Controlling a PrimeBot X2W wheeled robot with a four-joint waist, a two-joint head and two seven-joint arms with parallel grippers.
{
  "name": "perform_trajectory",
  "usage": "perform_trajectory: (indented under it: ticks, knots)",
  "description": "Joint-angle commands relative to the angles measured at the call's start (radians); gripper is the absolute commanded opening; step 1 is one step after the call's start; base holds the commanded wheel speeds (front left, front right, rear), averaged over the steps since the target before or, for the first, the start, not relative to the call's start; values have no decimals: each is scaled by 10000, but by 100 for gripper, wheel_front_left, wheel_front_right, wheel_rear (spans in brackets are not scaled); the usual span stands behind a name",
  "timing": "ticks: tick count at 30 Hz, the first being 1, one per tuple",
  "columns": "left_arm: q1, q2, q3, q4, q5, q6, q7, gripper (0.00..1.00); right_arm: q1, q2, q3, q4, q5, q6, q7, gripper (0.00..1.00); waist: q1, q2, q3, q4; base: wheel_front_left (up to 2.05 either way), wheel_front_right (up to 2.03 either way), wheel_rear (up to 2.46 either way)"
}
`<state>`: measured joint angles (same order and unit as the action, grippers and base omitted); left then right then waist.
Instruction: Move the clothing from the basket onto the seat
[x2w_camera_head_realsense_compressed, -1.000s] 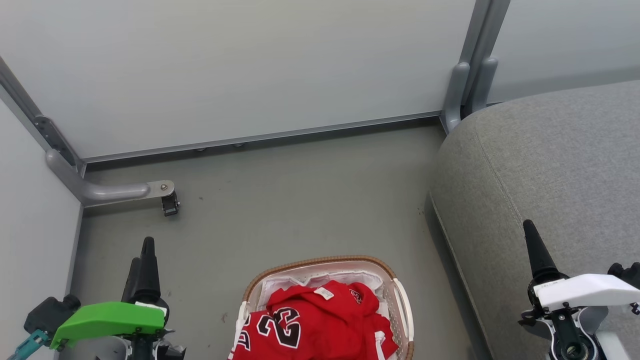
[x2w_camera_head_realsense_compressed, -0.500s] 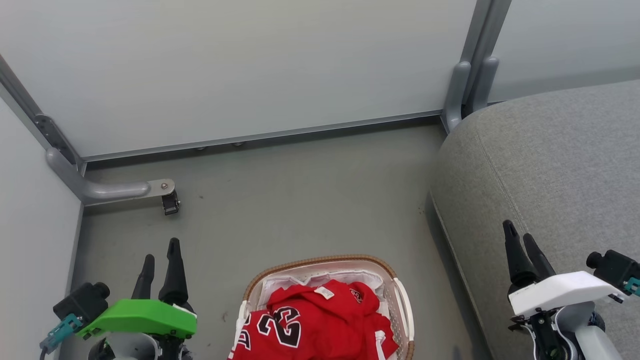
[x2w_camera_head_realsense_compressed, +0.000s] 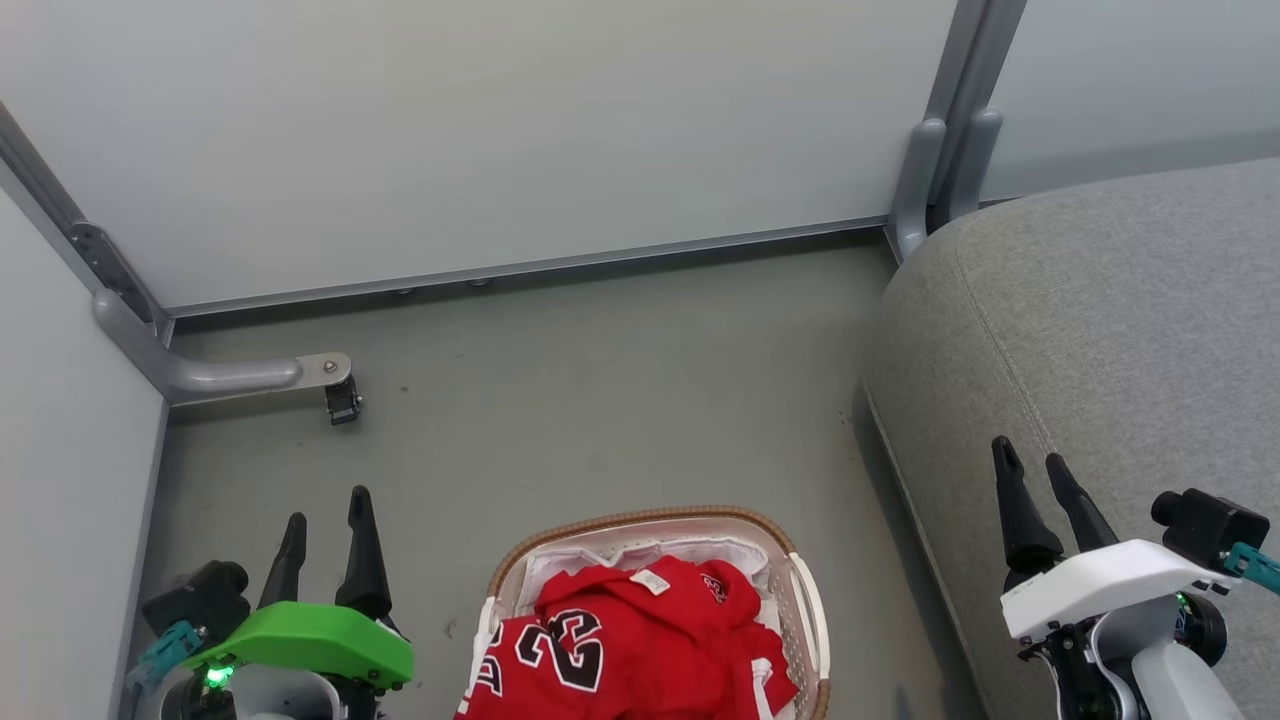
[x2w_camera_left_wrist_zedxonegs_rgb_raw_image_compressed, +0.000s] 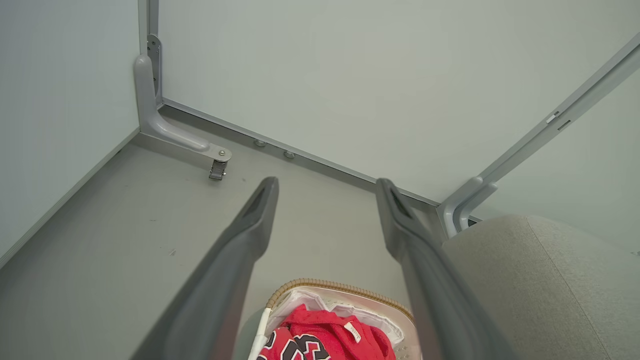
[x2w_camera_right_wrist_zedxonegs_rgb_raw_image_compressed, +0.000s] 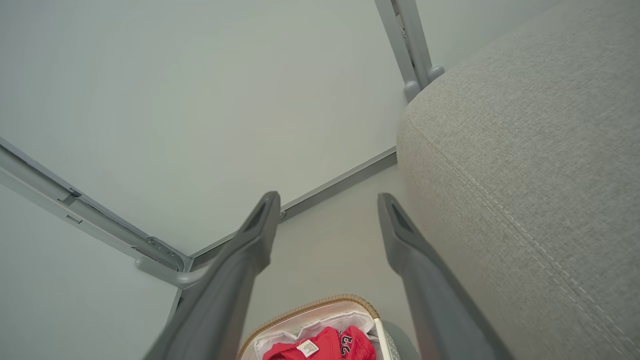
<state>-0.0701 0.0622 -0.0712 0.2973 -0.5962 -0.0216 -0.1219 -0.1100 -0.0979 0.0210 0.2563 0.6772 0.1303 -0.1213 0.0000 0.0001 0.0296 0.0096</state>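
Left claw and right claw agape, empty

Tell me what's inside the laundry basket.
Inside the laundry basket lie red jerseys numbered 23, on a white liner visible at the far end. Anything beneath the red pile is covered.

— What encloses the place?
— Pale panels between grey metal posts, with a rail along the bottom.
— And underfoot?
— A dull grey floor, lightly scuffed; a bent foot with a caster stands at the left corner.
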Motion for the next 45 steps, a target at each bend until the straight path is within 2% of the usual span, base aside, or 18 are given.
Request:
perform_trajectory:
  ticks: [1, 28, 45]
  knots:
    - [12, 121, -67, -67, 361, 70, -93, 100, -160, -80, 27, -56, -331, 4, -106, 100, 0, -1, 8, 6, 0, 0, 0]
    - [303, 104, -270, -10, 2884, 477, -774, 100, -37, -55, 196, 262, -3090, 4, -768, 100, 0, -1, 83, 24, 0, 0, 0]
    - [657, -10, -178, 61, 4250, 250, -1107, 100, 202, 59, 147, 568, -4406, 4, -1126, 100, 0, -1, 55, 38, 0, 0, 0]
